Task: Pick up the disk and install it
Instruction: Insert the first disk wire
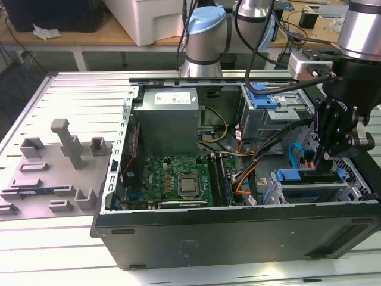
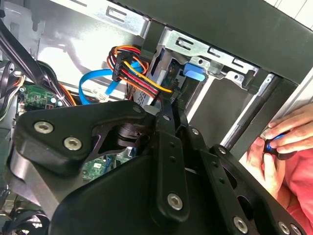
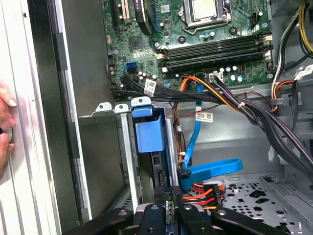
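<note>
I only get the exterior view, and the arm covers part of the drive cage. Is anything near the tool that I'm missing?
Observer: Yes. In the second wrist view a hand is just outside the case, pinching something small, blue and black.
Operator: What's ahead of the tool?
Observer: In the first wrist view, a blue latch stands in the cage, just beyond the tool.
Operator: Cables?
Observer: A plug with red, orange and yellow wires lies right beside the tool.
</note>
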